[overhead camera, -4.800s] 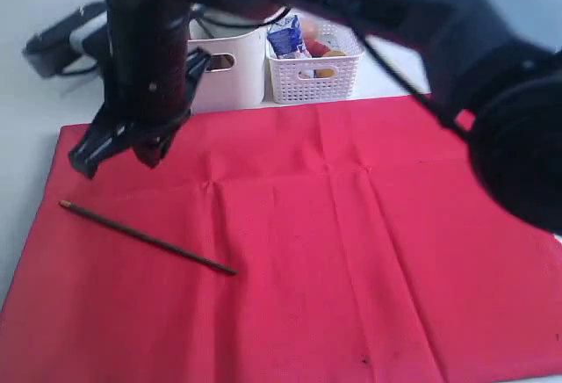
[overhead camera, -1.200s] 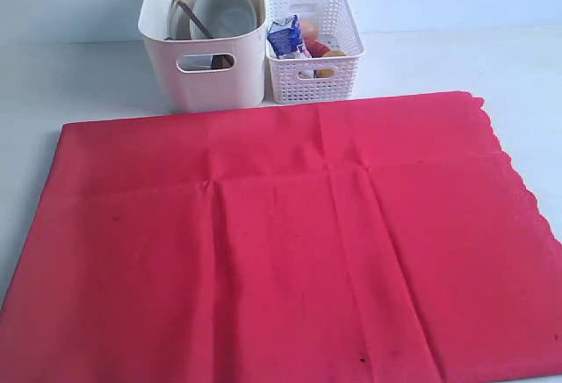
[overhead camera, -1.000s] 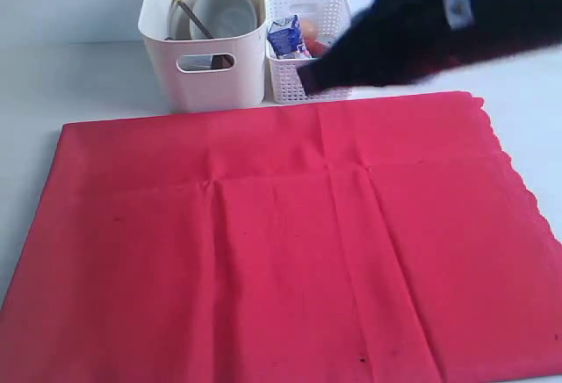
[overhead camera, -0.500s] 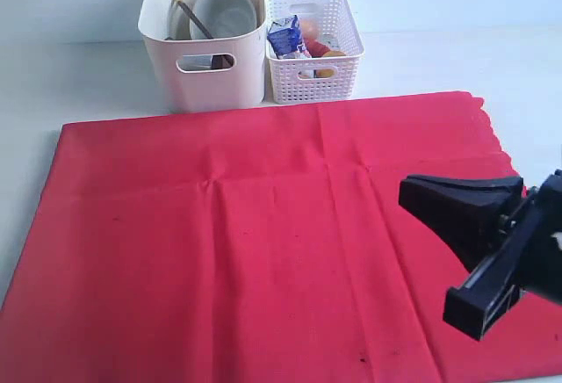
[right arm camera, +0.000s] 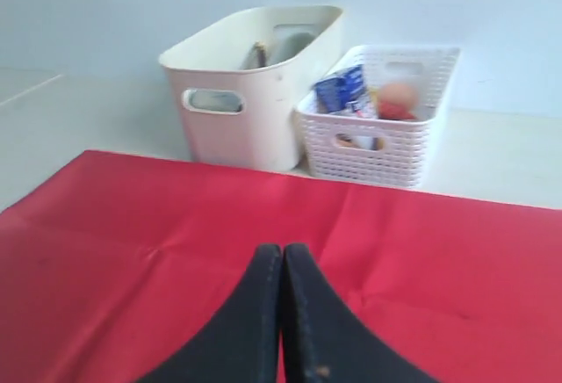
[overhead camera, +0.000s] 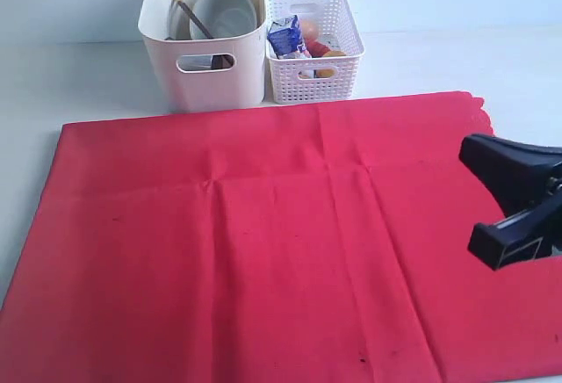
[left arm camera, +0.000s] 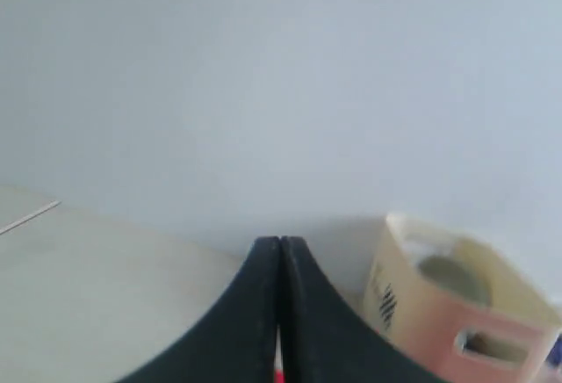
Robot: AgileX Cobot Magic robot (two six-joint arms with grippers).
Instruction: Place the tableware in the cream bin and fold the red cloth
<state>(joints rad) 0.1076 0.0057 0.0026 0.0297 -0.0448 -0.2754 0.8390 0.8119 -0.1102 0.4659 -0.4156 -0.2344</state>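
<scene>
Now, exterior view: the red cloth (overhead camera: 263, 242) lies spread flat on the white table (overhead camera: 88, 75), unfolded, creases running through its middle. The cream bin (overhead camera: 204, 49) stands behind the cloth's far edge with the pale bowl (overhead camera: 224, 10) tilted inside it and a thin dark handle (overhead camera: 195, 19) leaning beside the bowl; spoon or chopstick, cannot tell. The white lattice basket (overhead camera: 312, 58) sits just beside the bin and holds the blue milk carton (overhead camera: 285, 36). The right gripper (overhead camera: 518, 190) hangs over the cloth's right edge; half a second ago it was lower and further in over the cloth. The chopstick that lay on the cloth's left part earlier is gone from it.

Left wrist view: the left gripper (left arm camera: 279, 313) has its jaws pressed together, nothing between them, and points at the wall. The bin (left arm camera: 439, 321) is off to one side with the bowl (left arm camera: 452, 279) showing inside.

Right wrist view: the right gripper (right arm camera: 282, 313) is closed and empty, above the cloth (right arm camera: 132, 251). Beyond it stand the bin (right arm camera: 246, 93), the basket (right arm camera: 378, 150) and the carton (right arm camera: 341, 93).
</scene>
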